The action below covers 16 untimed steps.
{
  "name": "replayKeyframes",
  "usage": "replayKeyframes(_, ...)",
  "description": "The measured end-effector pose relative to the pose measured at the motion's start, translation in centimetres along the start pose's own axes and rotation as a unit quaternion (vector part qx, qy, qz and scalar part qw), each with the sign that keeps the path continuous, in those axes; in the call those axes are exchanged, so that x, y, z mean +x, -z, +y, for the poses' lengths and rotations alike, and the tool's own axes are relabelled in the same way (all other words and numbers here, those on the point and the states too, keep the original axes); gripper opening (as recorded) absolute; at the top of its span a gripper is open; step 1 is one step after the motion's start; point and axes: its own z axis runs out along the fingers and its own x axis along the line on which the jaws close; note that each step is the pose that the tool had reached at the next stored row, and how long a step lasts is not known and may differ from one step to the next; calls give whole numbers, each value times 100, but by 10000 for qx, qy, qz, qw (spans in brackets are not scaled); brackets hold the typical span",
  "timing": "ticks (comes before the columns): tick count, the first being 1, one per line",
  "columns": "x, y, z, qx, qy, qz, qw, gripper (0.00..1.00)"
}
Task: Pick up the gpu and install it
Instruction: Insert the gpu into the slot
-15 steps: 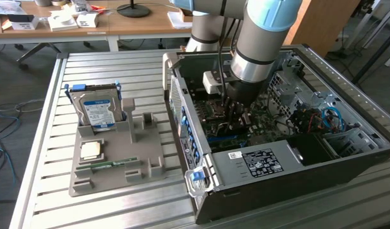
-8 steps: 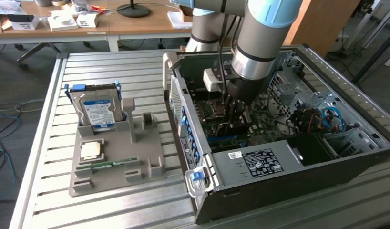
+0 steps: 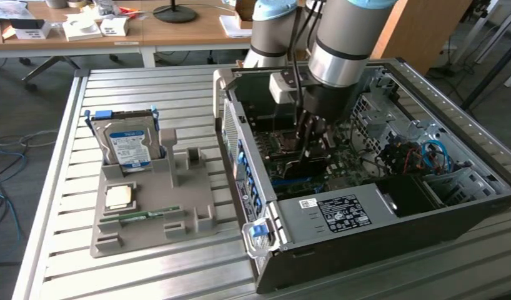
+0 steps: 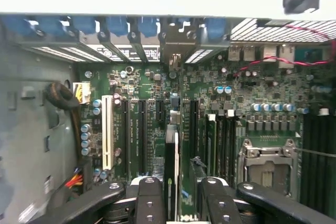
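Observation:
My gripper reaches down into the open computer case, over the motherboard. In the wrist view the gpu shows edge-on as a thin dark card between my two black fingers, and the gripper is part open around it. The card stands upright along a black expansion slot, its far end pointing at the rear bracket opening. In the exterior view the gpu shows as a dark plate just below the fingers, low over the board. Whether it sits in the slot is hidden.
A grey fixture stands on the slatted table at the exterior view's left, holding a silver hard drive, a green memory stick and a small square chip. Inside the case are the power supply, blue and red cables and the CPU socket.

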Motion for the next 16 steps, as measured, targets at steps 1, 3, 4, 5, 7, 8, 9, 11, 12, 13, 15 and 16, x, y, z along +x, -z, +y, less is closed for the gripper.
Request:
replayKeyframes(1,-1,37,0,0,0,0,10000,34)
replayKeyframes(3,-3,113,1,0,0,0,10000,34)
replayKeyframes(4,-4,150,1,0,0,0,10000,34)
replayKeyframes(5,-5,187,2,0,0,0,10000,34)
replayKeyframes(7,-8,258,2,0,0,0,10000,34)
replayKeyframes(8,-9,292,3,0,0,0,10000,34)
replayKeyframes(9,-9,324,3,0,0,0,10000,34)
replayKeyframes(11,-11,374,3,0,0,0,10000,34)
replayKeyframes(12,-11,390,3,0,0,0,10000,34)
replayKeyframes(13,-12,392,4,0,0,-1,10000,34)
replayKeyframes(15,-12,392,3,0,0,-1,10000,34)
replayKeyframes(16,-12,392,3,0,0,-1,10000,34)
